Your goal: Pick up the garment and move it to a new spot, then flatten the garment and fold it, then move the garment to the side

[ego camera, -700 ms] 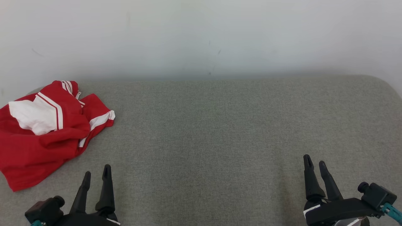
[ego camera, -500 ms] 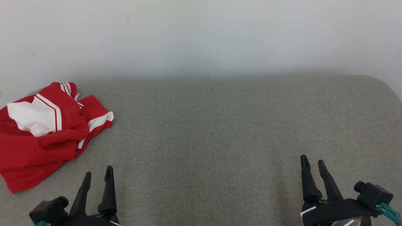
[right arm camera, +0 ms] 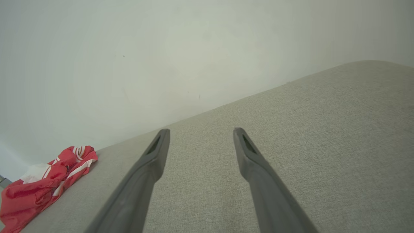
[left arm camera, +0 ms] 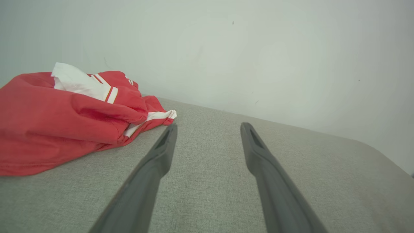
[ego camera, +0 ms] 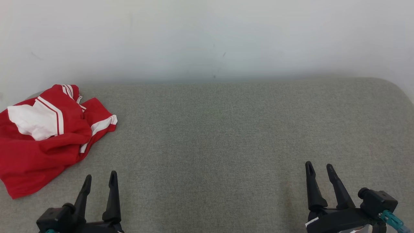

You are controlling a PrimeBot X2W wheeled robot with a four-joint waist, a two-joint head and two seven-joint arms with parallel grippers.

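The left gripper (ego camera: 100, 175) and right gripper (ego camera: 319, 165) were matte black, each with two long tapered fingers (ego camera: 112, 197) slotted near the tips (charcoal up close); a teal connector (ego camera: 390, 220) and white label (ego camera: 312, 221) marked the right wrist.

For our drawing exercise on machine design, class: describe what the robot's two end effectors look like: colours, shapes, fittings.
The left end effector and right end effector each have two long, dark, tapering fingers with slotted tips on a black housing. The right one carries a teal connector and a white label at its base.
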